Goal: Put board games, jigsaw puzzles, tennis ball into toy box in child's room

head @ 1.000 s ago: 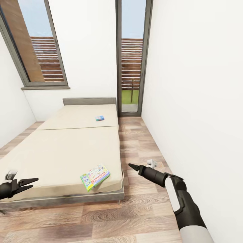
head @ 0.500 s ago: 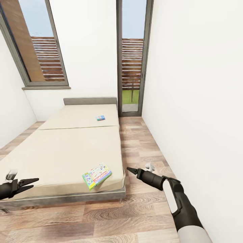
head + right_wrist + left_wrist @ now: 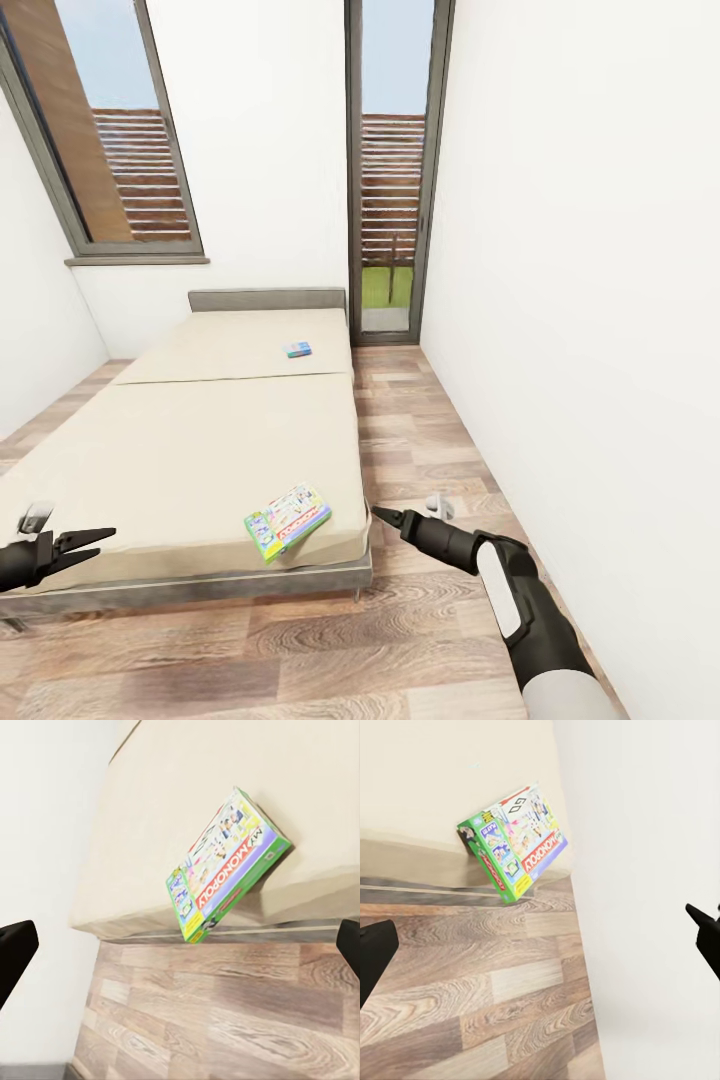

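Movement since a second ago is small: the right gripper [image 3: 378, 513] has slid a little nearer the bed's near corner and sits lower than before, while the left gripper [image 3: 100, 535] hangs where it was, over the near left edge of the mattress; the room shifted a touch in view early on, so the head moved too. The left one's fingers [image 3: 85, 550] stand apart in a narrow V; the right one's dark tip looks pinched to a point in the head view, yet its wrist camera shows the two black fingers [image 3: 15, 949] wide at either edge, so I take them as apart with nothing held. The nearer board game [image 3: 286, 521], a flat green-edged Monopoly box with a busy printed lid, lies on the bed [image 3: 200, 440] at its near right corner, with its end jutting past the mattress edge in the wrist views. The second board game [image 3: 296, 349], a small bluish box, rests flat far up the bed near the grey headboard [image 3: 265, 299]. The bedding is plain beige cloth, smooth, split by a seam across the middle, on a thin grey frame. Wood-grain planks [image 3: 420, 420] run down the narrow aisle between bed and white wall [image 3: 580, 300], where the right arm reaches. A small pale object [image 3: 438, 503] just behind that gripper is part of its wrist, not a thing on the floor. Beyond stand a slanted dark-framed window [image 3: 110, 150] and a tall glass door [image 3: 390, 180] showing slatted fencing.
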